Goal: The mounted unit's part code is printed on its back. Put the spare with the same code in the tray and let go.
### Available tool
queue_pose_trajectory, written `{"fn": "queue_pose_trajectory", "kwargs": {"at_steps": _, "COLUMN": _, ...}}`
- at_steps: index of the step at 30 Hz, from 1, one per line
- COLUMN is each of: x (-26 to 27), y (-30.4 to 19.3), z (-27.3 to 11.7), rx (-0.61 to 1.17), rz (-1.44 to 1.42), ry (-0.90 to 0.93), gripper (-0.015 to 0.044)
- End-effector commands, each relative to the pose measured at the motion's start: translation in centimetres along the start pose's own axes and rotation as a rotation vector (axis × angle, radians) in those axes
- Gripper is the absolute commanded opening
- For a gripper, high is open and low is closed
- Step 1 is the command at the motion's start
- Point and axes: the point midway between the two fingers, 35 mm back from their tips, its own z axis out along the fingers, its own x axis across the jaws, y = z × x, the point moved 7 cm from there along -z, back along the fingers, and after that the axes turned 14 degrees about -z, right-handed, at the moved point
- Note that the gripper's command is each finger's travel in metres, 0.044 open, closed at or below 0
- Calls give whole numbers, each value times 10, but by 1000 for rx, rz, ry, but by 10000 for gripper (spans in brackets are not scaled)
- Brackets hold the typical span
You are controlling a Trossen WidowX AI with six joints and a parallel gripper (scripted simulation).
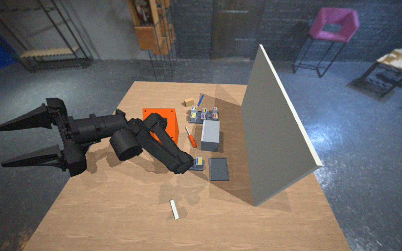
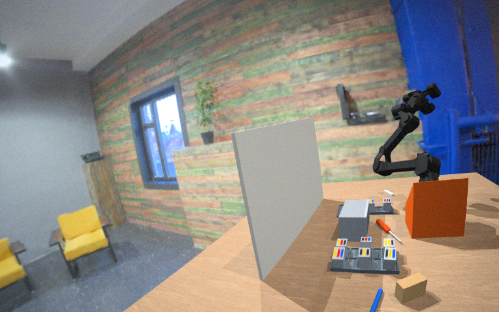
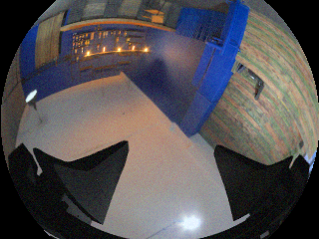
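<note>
While the arm is raised well above the table (image 1: 118, 207) and reaches toward the left edge of the top view, its claw (image 1: 17, 141) stands with fingers wide apart and nothing between them; the wrist view shows only room and ceiling past the two dark fingers.

The spares (image 2: 364, 253) sit in a dark rack just right of centre in the top view, six small grey blocks, each with coloured stripes on its upper face. The mounted unit (image 1: 199, 162) stands on a small base at centre frame, partly hidden by the arm's elbow, showing blue and yellow stripes. Its back is not legible in any view, so the matching spare cannot be named yet. The tray (image 1: 218, 168) lies just beside the unit, on its right.

Judged by appearance, each spare is a light, rigid, hard-sided block, unlikely to deform or break, though smooth walls may slip. The blocks stand close together, so the hold is best taken from above across two opposite flat sides, fingers lowered into the gaps. A large grey box (image 1: 210, 135) sits just below the rack and may crowd the approach.
</note>
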Motion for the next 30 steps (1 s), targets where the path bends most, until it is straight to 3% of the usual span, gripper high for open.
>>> {"fn": "queue_pose_trajectory", "kwargs": {"at_steps": 1, "x": 0, "y": 0, "z": 0, "rx": 0, "rz": 0, "ry": 0, "gripper": 426}}
{"fn": "queue_pose_trajectory", "kwargs": {"at_steps": 8, "x": 6, "y": -1, "z": 0, "rx": 19, "rz": 22, "ry": 25, "gripper": 440}}
{"fn": "queue_pose_trajectory", "kwargs": {"at_steps": 15, "x": 73, "y": -27, "z": 7, "rx": 201, "rz": 233, "ry": 351, "gripper": 440}}
{"fn": "queue_pose_trajectory", "kwargs": {"at_steps": 22, "x": 145, "y": -67, "z": -14, "rx": 511, "rz": 429, "ry": 677, "gripper": 440}}
{"fn": "queue_pose_trajectory", "kwargs": {"at_steps": 30, "x": 203, "y": -112, "z": -80, "rx": 920, "rz": 517, "ry": 973, "gripper": 440}}
